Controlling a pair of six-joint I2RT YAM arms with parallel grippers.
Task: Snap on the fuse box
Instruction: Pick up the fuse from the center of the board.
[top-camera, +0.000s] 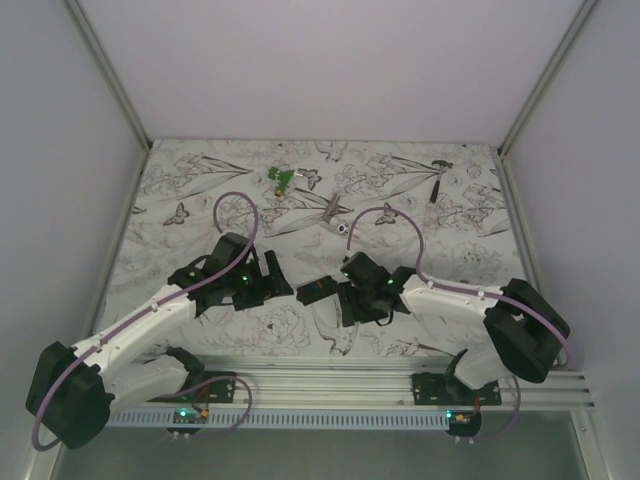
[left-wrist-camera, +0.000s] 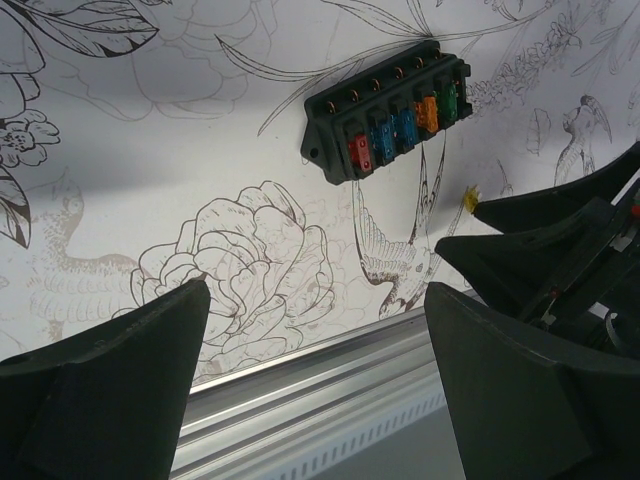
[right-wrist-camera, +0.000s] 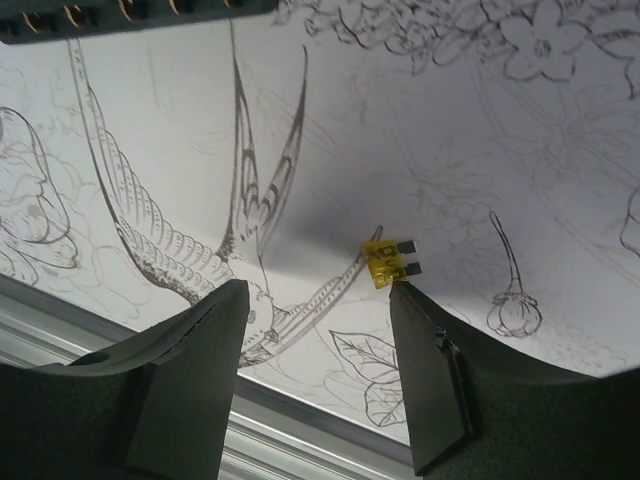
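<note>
Black plastic, the fuse box (top-camera: 317, 291) lies flat on the flower-printed worktop (top-camera: 200, 200), toward 6 o'clock from its centre and near the front rail (top-camera: 330, 378). Red, blue, orange and green fuses sit in a row in its face. The left hand (top-camera: 272, 280) is held up at the box's 9 o'clock, its arm stretched forward and angled inward, fingers spread wide with nothing between them. The right hand (top-camera: 345, 300) sits at the box's 4 o'clock, wrist turned back toward the centre, fingers moderately apart and empty. A small yellow fuse (right-wrist-camera: 385, 265) lies on the worktop just past one of the right hand's fingertips (right-wrist-camera: 415, 320); whether they touch I cannot tell
</note>
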